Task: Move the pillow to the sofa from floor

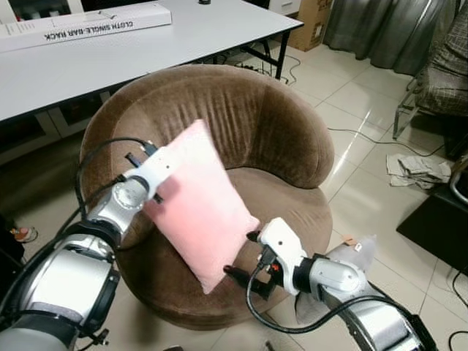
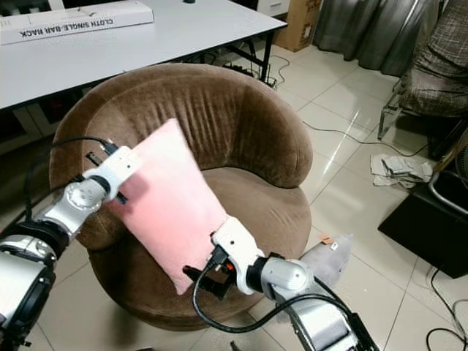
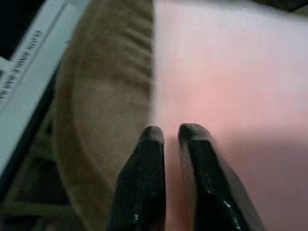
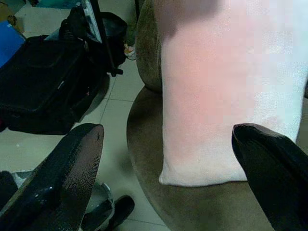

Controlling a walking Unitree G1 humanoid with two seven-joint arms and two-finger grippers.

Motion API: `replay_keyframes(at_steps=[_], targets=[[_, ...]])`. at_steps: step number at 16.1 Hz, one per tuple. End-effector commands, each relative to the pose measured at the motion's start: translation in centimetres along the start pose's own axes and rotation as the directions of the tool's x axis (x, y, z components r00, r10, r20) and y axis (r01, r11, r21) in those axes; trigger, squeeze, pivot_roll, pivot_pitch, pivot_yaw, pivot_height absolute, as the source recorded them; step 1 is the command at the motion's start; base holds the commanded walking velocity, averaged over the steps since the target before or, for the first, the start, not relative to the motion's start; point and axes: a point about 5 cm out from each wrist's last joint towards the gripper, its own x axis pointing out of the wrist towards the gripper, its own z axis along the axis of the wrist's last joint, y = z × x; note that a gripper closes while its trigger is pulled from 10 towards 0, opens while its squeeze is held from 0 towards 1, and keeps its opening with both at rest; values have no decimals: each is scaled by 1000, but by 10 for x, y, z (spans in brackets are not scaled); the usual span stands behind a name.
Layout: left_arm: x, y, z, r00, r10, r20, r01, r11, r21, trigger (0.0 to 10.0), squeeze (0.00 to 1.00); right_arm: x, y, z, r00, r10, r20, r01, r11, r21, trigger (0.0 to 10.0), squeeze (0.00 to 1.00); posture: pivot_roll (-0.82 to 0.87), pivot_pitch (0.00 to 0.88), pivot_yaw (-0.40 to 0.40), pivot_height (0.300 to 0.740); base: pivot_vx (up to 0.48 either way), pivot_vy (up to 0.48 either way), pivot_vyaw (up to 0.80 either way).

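A pink pillow (image 1: 197,205) stands tilted on the seat of a round brown sofa chair (image 1: 270,124), leaning toward its left arm. My left gripper (image 1: 156,191) is at the pillow's upper left edge. In the left wrist view its fingers (image 3: 151,144) are almost together, pinching that edge where it meets the brown armrest. My right gripper (image 1: 243,256) sits by the pillow's lower corner at the front of the seat. Its fingers (image 4: 77,159) are spread wide and hold nothing, with the pillow's bottom edge (image 4: 207,173) resting on the cushion between and beyond them.
A white table (image 1: 146,51) with a long box (image 1: 80,25) stands behind the chair. Cables and crumpled cloth (image 1: 417,170) lie on the tiled floor at right, beside a black case (image 1: 439,227). A black bag (image 4: 43,91) sits on the floor by the chair's front.
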Motion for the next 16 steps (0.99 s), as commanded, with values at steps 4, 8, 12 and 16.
replay_keyframes(at_steps=[4, 8, 12, 16], targets=[[2, 12, 9, 997, 69, 22, -68, 998, -12, 10000, 1000, 1, -12, 1, 999, -46, 10, 47, 999, -14, 10000, 0, -189, 25, -46, 740, 0, 0, 0], [6, -10, 44, 974, 9, 226, 93, 895, -436, 10000, 0, -16, -40, 3, 979, -201, 29, 201, 980, 13, 10000, 0, -133, 0, -48, 740, 0, 0, 0], [2, -44, 57, 924, -97, 369, 304, 773, -557, 10000, 0, -43, -71, -3, 883, -469, 27, 465, 881, 92, 10000, 0, -89, 0, -13, 740, 0, 0, 0], [-22, -64, 50, 914, -45, 404, 299, 749, -592, 10000, 0, -58, -92, -18, 705, -708, -38, 693, 676, 249, 10000, 0, -11, 0, -16, 740, 0, 0, 0]])
